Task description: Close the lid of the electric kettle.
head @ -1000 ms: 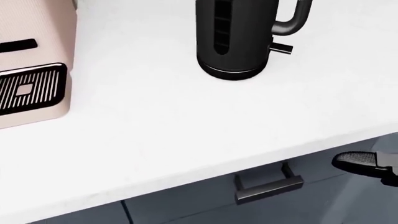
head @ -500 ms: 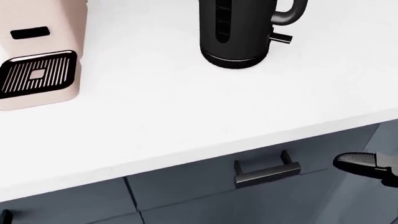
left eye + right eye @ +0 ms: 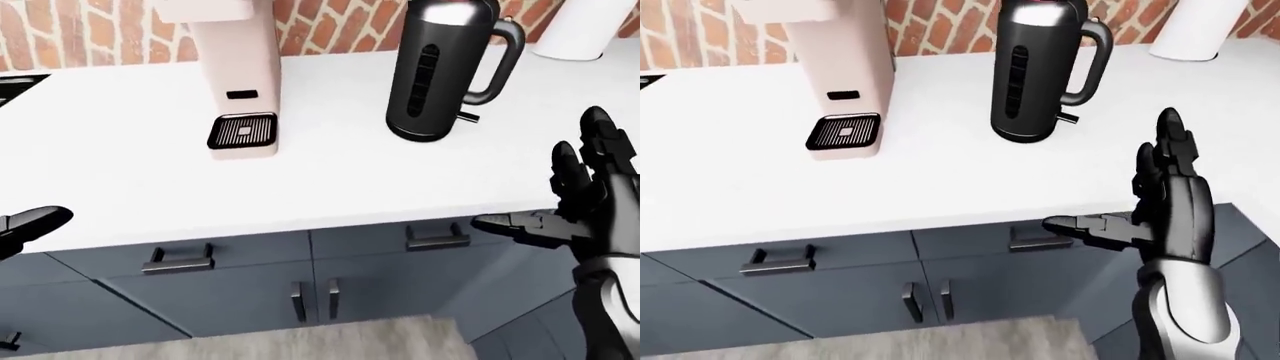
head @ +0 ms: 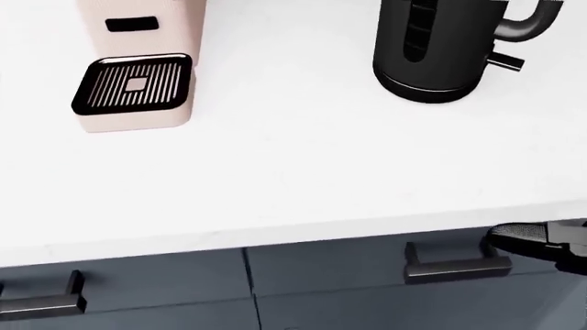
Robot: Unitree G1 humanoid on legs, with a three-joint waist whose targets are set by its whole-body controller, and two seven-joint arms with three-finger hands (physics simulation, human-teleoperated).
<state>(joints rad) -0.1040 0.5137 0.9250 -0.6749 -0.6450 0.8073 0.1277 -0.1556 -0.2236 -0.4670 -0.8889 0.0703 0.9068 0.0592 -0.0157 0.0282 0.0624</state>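
The right robot hand (image 3: 1160,191) hangs empty, fingers spread, off the surface's (image 3: 330,176) edge, well apart from the electric kettle (image 3: 440,71) standing beside the coffee machine (image 3: 235,75). Its lid looks untouched; reaching and closing remain.

Your glossy black electric kettle (image 3: 440,71) has a silvery sheen across its top and a matte black handle. Beside it you have a pale pink coffee machine (image 3: 238,82) with a black drip grille striped in thin white lines. The plain white worktop (image 3: 330,180) sits on slate blue-grey cabinet fronts (image 3: 240,289) with dark metal handles. Behind runs a red brick wall (image 3: 75,34) with pale mortar. Your right hand (image 3: 1155,199) is black, on a silver-grey forearm.
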